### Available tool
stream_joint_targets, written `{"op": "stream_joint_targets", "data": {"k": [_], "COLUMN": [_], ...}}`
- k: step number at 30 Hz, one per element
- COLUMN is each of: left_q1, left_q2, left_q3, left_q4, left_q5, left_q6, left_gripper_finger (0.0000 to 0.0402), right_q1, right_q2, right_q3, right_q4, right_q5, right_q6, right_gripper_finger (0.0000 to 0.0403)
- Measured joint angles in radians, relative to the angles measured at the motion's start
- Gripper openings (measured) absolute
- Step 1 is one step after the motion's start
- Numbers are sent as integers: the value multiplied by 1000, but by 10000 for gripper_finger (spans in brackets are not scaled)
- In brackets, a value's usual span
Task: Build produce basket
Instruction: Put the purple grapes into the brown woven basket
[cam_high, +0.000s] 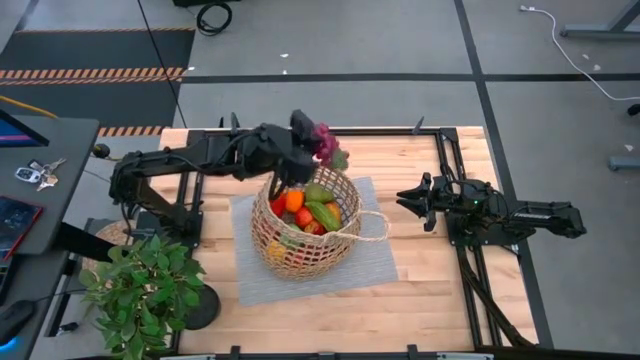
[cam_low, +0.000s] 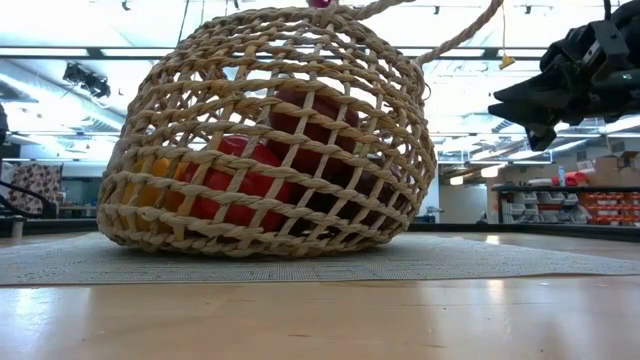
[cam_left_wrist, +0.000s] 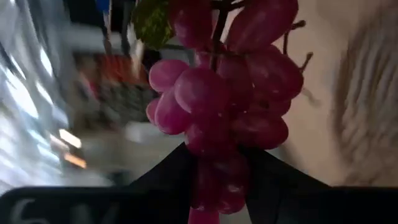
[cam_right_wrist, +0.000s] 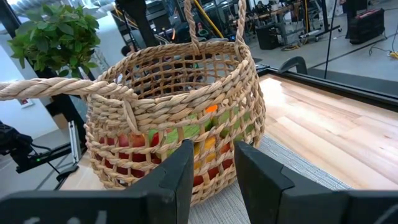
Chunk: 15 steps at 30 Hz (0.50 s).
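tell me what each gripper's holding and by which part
The left gripper holds the purple grape bunch by its lower end, above the basket's far rim. The right gripper holds nothing.

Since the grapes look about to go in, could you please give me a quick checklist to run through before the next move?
1. Left gripper holds the grapes: ok, shut on the bunch.
2. Grapes over the basket opening: not ok, they hang at its far rim.
3. Basket sits flat on the mat: ok.
4. Room on top of the produce: cannot tell; the pile nearly reaches the rim.
5. Right gripper out of the way: ok, part open, empty, beside the basket.
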Motion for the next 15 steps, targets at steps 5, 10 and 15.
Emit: {"op": "stream_joint_targets", "data": {"k": [5, 10, 15], "left_q1": [60, 85, 89], "left_q2": [0, 31, 114], "left_q3": [0, 1, -41], "left_q4": [-108, -226, -235], "left_q5": [310, 520, 534], "left_q6": [-546, -856, -1011], "left_gripper_finger": [117, 117, 117], "right_q1": [0, 0, 0], "right_q2": [0, 0, 0], "right_q3": [0, 0, 0], "right_q4": [0, 0, 0], "right_q5": [0, 0, 0], "right_q6": [0, 0, 0], "right_gripper_finger": [122, 122, 122]}}
